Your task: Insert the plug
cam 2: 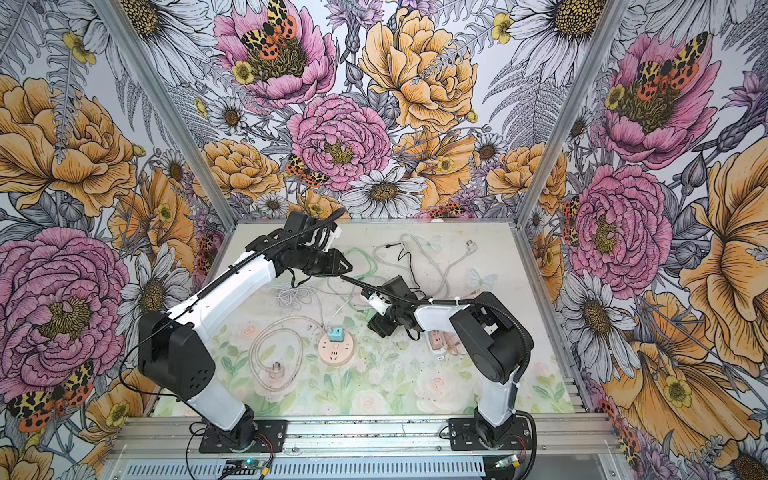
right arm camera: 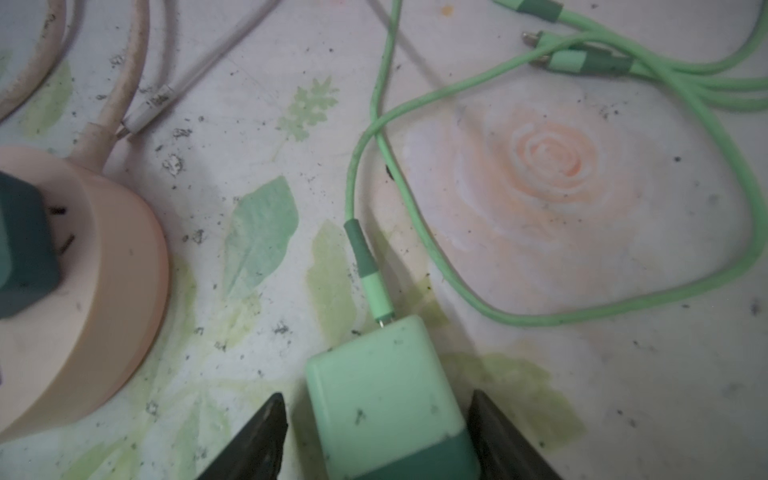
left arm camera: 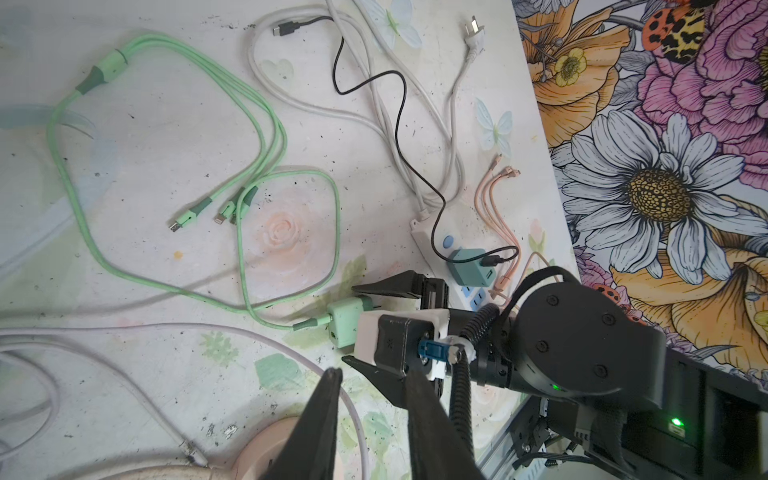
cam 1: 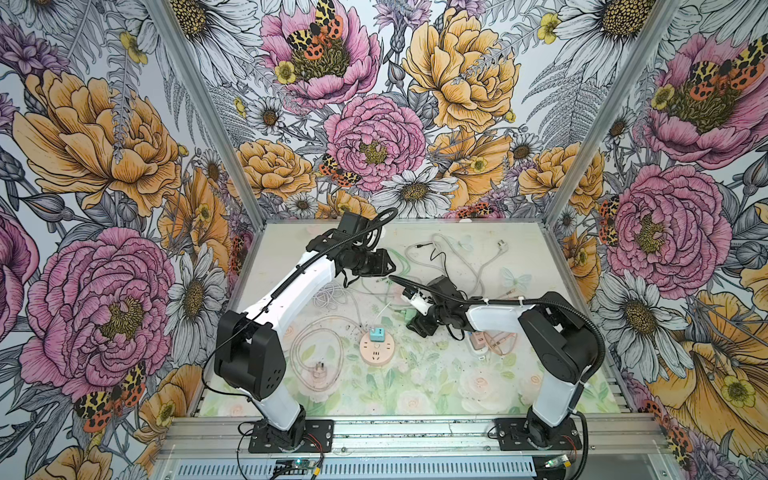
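Cable in a pale cream colour (cam 1: 292, 351) lies looped at the left of the floral surface (cam 1: 415, 386), its pronged plug (cam 1: 316, 369) inside the loop. Farther back, the left claw (left arm camera: 374, 372) hangs over the tangle of leads. Its two fingers (left arm camera: 324, 415) stand a little apart, with nothing between them.

Near the middle sits a round pink socket hub (cam 1: 376, 351) with a teal adapter (cam 1: 376, 333) standing in its far edge. Just right of the hub lies the task's thing, a mint-green charger plug (left arm camera: 344, 324). It is flat on the surface and apart from the hub. A green cable (right arm camera: 536, 321) is plugged into its end and curls away in a wide loop.

The right claw (right arm camera: 376, 397) is down at the charger with one finger on each side. The right wrist view shows a thin gap on one side, while the other finger is right at the casing. The jaws are parted around it, not clamped.

Farther right, partly under the right arm, lies a white power strip (left arm camera: 428, 237). It carries a second teal adapter (left arm camera: 469, 266) and a black lead (left arm camera: 399, 120), and pink cables (left arm camera: 498, 199) lie beside it.
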{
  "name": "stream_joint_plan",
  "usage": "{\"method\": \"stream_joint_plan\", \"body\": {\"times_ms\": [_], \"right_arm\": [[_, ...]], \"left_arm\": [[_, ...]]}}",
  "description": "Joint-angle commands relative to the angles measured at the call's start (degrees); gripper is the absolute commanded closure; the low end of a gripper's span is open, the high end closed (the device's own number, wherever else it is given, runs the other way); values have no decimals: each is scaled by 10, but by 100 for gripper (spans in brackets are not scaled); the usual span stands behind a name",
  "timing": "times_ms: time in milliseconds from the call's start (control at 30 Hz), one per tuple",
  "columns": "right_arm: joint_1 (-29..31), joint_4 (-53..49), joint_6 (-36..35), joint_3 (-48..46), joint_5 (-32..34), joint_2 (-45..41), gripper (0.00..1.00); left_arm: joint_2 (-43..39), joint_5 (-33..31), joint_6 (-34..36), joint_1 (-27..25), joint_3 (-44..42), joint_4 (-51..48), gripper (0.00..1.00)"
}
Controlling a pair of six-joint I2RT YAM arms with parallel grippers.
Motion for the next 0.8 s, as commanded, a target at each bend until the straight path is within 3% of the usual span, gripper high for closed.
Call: {"method": "stream_joint_plan", "body": {"times_ms": [0,133,300,600,767], "right_arm": [[4,-3,-13,5,-1,16,44],[4,-3,-11,-13,30,-2,71],[4,16,-2,-44,49,-51,86],[5,63,23,-118,92,-237,94],[14,82,35,-136,119,-327,96]], "left_arm": [[-25,11,9,6,-9,0,70],[-32,7,7,7,-16,0,70],[-45,-1,-2,8,-24,1,70],[-115,29,-30,46,-55,1,65],[-141,64,-23,7,-80,1,64]]}}
